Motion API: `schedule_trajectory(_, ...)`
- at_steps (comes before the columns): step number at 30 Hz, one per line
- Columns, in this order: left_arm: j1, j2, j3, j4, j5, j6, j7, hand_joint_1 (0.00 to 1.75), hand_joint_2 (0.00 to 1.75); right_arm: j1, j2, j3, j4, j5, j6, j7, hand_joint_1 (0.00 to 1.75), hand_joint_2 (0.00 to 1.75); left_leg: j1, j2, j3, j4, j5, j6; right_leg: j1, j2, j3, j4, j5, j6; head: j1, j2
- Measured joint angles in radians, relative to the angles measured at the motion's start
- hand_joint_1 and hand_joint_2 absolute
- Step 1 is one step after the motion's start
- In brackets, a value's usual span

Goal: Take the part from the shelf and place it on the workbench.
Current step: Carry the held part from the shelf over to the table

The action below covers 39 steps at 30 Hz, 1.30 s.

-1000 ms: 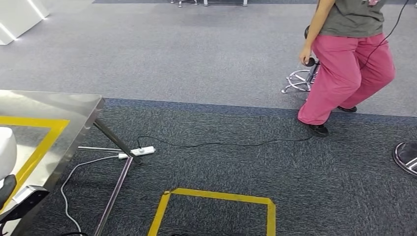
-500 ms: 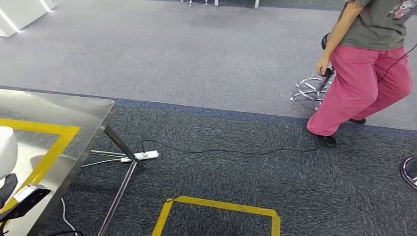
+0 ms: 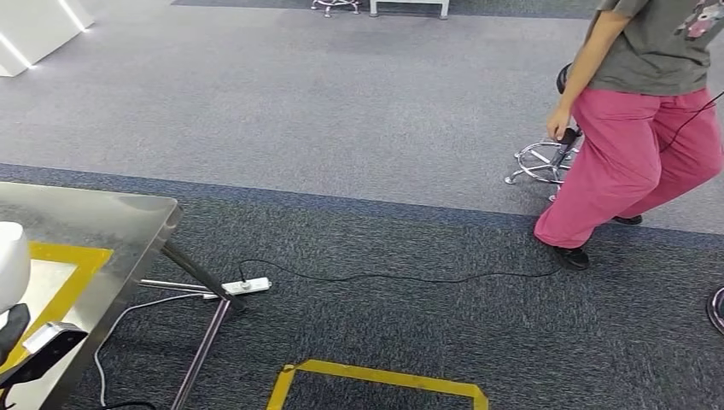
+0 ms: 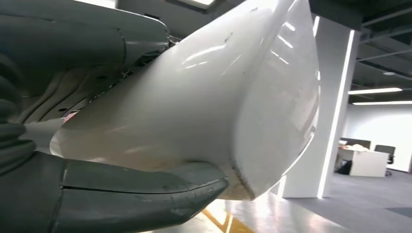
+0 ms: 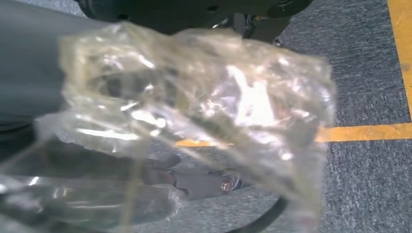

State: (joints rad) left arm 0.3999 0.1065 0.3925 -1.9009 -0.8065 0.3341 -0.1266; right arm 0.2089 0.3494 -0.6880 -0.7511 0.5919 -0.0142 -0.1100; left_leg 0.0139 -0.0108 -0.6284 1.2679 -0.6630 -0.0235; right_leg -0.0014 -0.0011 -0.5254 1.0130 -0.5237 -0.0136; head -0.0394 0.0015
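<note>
The part (image 4: 209,107) is a large glossy white shell. My left hand (image 4: 73,194) grips it, the thick grey thumb (image 4: 145,191) pressed along its lower edge. In the head view the white part (image 3: 10,260) pokes in at the far left, over the steel workbench (image 3: 111,226), which carries a yellow tape outline. A dark bit of my left hand (image 3: 12,329) lies just below the part. In the right wrist view, crumpled clear plastic (image 5: 204,97) covers my right hand (image 5: 29,73) and hides its fingers. That hand hangs over grey carpet.
A person in pink trousers (image 3: 632,145) stands at the right, one hand on a stool (image 3: 546,158). A power strip (image 3: 248,286) and its cable lie on the carpet by the workbench leg. A yellow tape square (image 3: 376,376) marks the floor ahead.
The whole picture has shifted, so the camera has moved; the workbench corner now sits lower and further left. The person has stayed in about the same place. My left hand still holds the part.
</note>
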Motion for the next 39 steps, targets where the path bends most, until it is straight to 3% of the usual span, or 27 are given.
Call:
schedule_trajectory(1,0.001,0.000,0.000,0.000,0.000,0.000,0.000,1.75,1.75,0.001,0.000,0.000,0.000,0.000,0.000,0.000,0.00,0.00,0.004,0.001,-0.011,-0.016,0.009,-0.004,-0.001,0.000,0.013,0.000,-0.010,0.002,0.000,0.000)
schedule_trajectory(4,0.001,-0.001,0.001,0.000,0.002,-0.003,0.002,1.75,1.75,0.001,0.000,0.000,0.000,-0.001,0.003,0.001,0.00,0.00,0.013,0.010,0.002,-0.155,0.141,-0.011,-0.004,0.000,0.050,0.003,-0.042,0.016,-0.001,0.000)
schedule_trajectory(6,0.002,-0.002,0.003,0.000,0.008,-0.010,0.005,1.75,1.75,0.001,0.001,0.000,-0.001,-0.003,0.004,0.002,0.00,0.00,0.007,0.020,0.005,-0.197,0.182,-0.003,-0.005,-0.001,0.054,0.007,-0.063,0.030,-0.005,0.000)
schedule_trajectory(8,0.002,-0.002,0.006,0.000,0.015,-0.016,0.007,1.75,1.75,0.001,0.001,0.001,-0.002,-0.005,0.006,0.003,0.00,0.00,0.002,0.022,0.007,-0.197,0.184,0.009,-0.006,-0.004,0.057,0.009,-0.076,0.031,-0.007,0.000)
schedule_trajectory(11,-0.003,-0.002,0.010,-0.001,0.027,-0.020,0.006,1.75,1.75,0.001,0.000,0.002,-0.003,-0.007,0.006,0.003,0.00,0.00,0.000,0.018,0.008,-0.199,0.187,0.016,-0.007,-0.005,0.069,0.006,-0.070,0.022,-0.007,0.000)
schedule_trajectory(18,-0.004,-0.002,0.012,-0.001,0.041,-0.022,0.004,1.75,1.75,0.001,0.000,0.003,-0.004,-0.009,0.006,0.004,0.00,0.00,-0.002,0.016,0.011,-0.201,0.174,0.034,-0.008,-0.006,0.084,-0.025,-0.074,0.027,-0.007,0.000)
schedule_trajectory(21,-0.004,-0.002,0.012,-0.001,0.041,-0.022,0.004,1.75,1.75,0.001,0.000,0.003,-0.005,-0.009,0.006,0.004,0.00,0.00,-0.004,0.016,0.017,-0.201,0.171,0.036,-0.010,-0.006,0.091,-0.037,-0.080,0.042,-0.008,0.000)
schedule_trajectory(27,-0.004,-0.002,0.013,-0.001,0.042,-0.023,0.004,1.75,1.75,0.001,0.000,0.004,-0.005,-0.009,0.006,0.004,0.00,0.00,-0.003,0.016,0.024,-0.202,0.171,0.036,-0.010,-0.006,0.097,-0.037,-0.079,0.049,-0.008,0.000)
schedule_trajectory(39,-0.004,-0.002,0.014,-0.001,0.040,-0.032,0.004,1.75,1.75,0.001,0.000,0.004,-0.005,-0.004,0.006,0.006,0.00,0.00,-0.003,0.016,0.033,-0.207,0.171,0.035,-0.009,-0.006,0.103,-0.037,-0.080,0.051,-0.008,0.000)
